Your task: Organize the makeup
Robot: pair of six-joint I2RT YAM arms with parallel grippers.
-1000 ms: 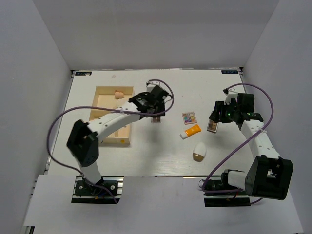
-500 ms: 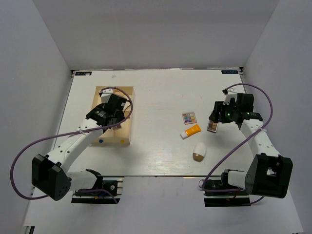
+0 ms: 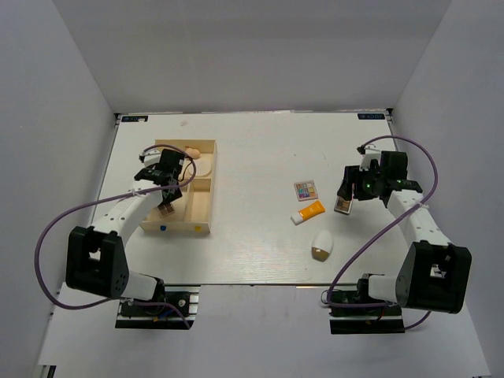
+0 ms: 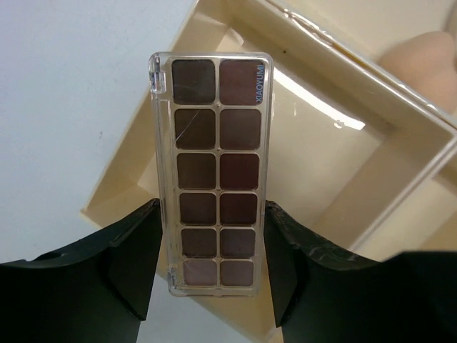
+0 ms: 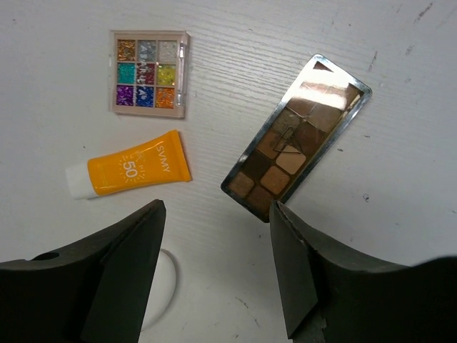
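Looking at your left gripper (image 4: 213, 214), it's clamped on the long edges of a brown rectangular palette (image 4: 214, 175), pans facing the wrist camera. It hangs over the wooden box (image 3: 197, 230), above a front compartment on the box's left side. Gripping across the narrow width makes sense to me. The long axis is free, so you can line it up with the compartment walls and lower it in without the fingers fouling the dividers. A peach sponge (image 3: 191, 151) and what looks like the round cream puff (image 3: 201, 166) sit in the box's back compartment. My guess is soft stuff goes there and palettes go up front.

Your right gripper (image 5: 216, 214) is spread wide and holding nothing. It hovers well to the right of the box over the second brown palette (image 5: 296, 146), which lies flat on the surface (image 5: 400, 214) at a slant. The jaws aren't square to it, so you'd probably want some wrist rotation before closing.

Between the box and that palette lie the square multicolour palette (image 5: 148, 73), the orange tube (image 5: 132, 171) and the white-tan egg shape (image 3: 321, 245). My read is roughly halfway, with four items outside the box.
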